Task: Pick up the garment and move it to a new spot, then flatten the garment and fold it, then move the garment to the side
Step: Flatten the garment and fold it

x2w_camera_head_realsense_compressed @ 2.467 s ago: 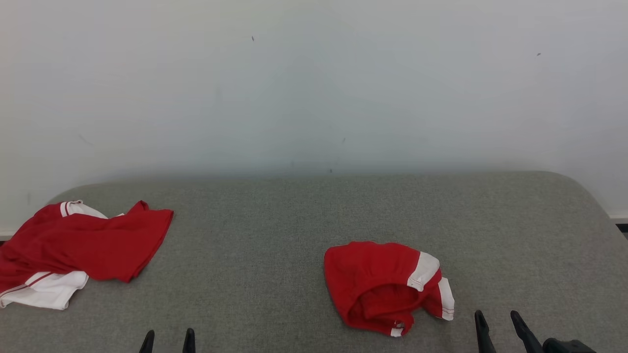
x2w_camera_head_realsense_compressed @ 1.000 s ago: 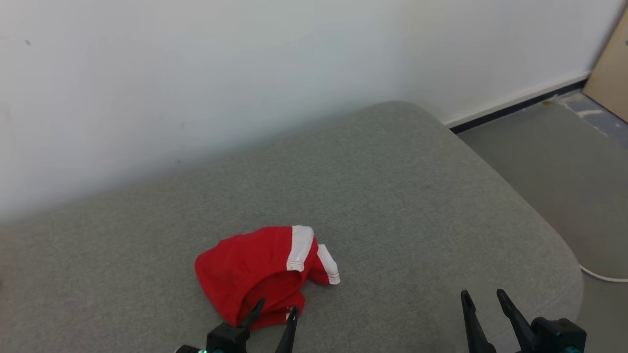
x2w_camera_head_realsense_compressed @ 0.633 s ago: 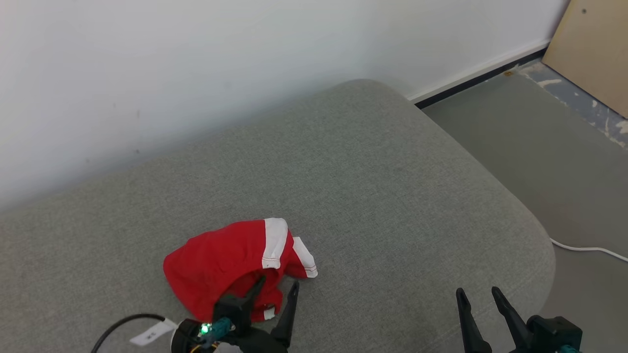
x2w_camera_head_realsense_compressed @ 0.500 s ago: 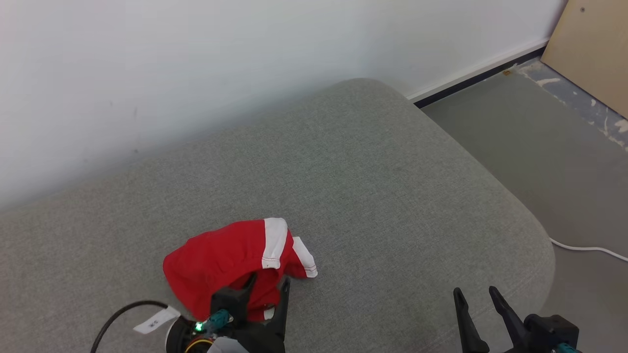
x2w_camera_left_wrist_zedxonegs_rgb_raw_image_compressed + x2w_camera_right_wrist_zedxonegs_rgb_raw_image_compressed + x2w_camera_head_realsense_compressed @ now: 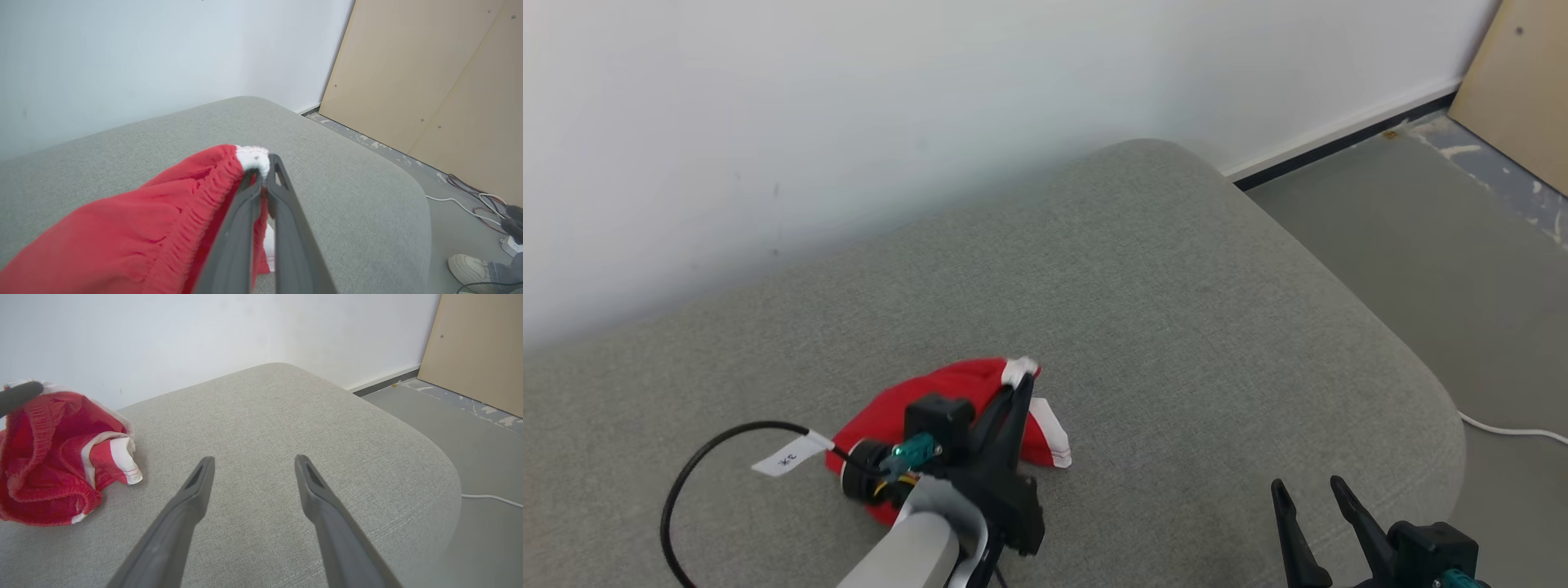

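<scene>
**A:** Garment (image 5: 882, 420), where is it lying?

**B:** Bunched by the cushion's (image 5: 1176, 310) near edge, well apart from the rounded right corners. Nearest, the right gripper (image 5: 1305, 484) hovers with fingers spread wide, holding nothing. Further in, the left gripper (image 5: 1023, 377) is pinched tight on the gathered elastic edge (image 5: 212, 183) at its white patch, which stands up in a peak.

**A:** How will it handle?

**B:** Light, limp knit, I'd judge, so it will drape and drag. That thick elastic edge is the surest hold. A single thin layer might slip.
</scene>
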Controlling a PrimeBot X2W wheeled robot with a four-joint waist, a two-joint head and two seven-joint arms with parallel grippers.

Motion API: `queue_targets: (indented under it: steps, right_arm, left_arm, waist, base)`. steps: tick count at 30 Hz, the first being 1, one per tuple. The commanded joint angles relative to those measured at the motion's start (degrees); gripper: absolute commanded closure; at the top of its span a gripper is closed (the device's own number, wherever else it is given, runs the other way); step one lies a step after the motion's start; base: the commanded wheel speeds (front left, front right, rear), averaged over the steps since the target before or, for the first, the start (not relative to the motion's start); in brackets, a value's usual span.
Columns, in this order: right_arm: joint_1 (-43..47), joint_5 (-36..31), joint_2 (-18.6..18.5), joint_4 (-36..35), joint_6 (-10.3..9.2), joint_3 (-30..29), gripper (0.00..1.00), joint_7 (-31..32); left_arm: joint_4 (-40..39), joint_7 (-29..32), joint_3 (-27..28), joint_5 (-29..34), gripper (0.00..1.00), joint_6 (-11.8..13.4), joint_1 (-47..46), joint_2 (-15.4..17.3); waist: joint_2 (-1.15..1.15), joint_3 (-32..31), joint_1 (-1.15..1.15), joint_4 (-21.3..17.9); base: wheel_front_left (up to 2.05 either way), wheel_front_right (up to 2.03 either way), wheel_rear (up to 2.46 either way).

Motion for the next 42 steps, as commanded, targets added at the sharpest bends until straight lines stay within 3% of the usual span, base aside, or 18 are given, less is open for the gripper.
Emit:
queue_targets:
  steps: [1,14,19,21,27,32,42]
  right_arm:
    - [0.32,-0.19,0.02,-0.16,-0.12,-0.20,0.00,0.11]
    - [0.79,-0.50,0.02,-0.50,-0.12,-0.60,0.00,0.39]
    - [1.21,0.12,0.02,-0.38,-0.12,-0.86,0.00,0.08]
    - [1.35,0.52,0.01,-0.29,-0.12,-0.87,0.00,-0.05]
    - [1.45,1.12,0.01,0.17,-0.12,-0.74,0.00,-0.49]
    - [0.60,1.27,0.01,0.49,-0.12,-0.10,0.00,-0.44]
    - [-0.80,0.44,0.02,0.36,-0.12,1.24,0.00,0.28]
  left_arm:
    - [-1.39,-0.65,-0.70,-0.53,1.00,0.19,-2.12,-0.04]
    - [-15.59,-1.01,-3.32,-7.66,1.00,-0.32,-15.30,-0.03]
    - [-22.18,-1.01,-2.54,-11.78,1.00,0.58,-14.23,0.00]
    - [-21.15,-1.02,-2.96,-10.35,1.00,1.09,-11.88,0.37]
    - [-13.00,-1.02,-1.97,-9.72,1.00,3.16,-1.87,6.66]
    - [-5.52,-1.03,0.95,-11.10,1.00,4.23,1.32,9.86]
    - [2.08,-1.03,10.02,-9.44,1.00,4.85,-1.70,14.13]
  waist:
    - [0.00,-0.59,-0.01,0.80]
    - [0.00,-2.83,-0.01,4.57]
    - [0.00,-3.26,-0.01,7.08]
    - [0.00,-3.29,-0.01,8.29]
    - [0.00,-2.89,-0.01,11.84]
    - [0.00,-2.33,-0.01,13.57]
    - [0.00,-0.94,-0.01,11.67]
  base:
    - [0.00,0.00,0.00]
    - [0.00,0.00,0.00]
    - [0.00,0.00,0.00]
    - [0.00,0.00,0.00]
    - [0.00,0.00,0.00]
    - [0.00,0.00,0.00]
    - [0.00,0.00,0.00]
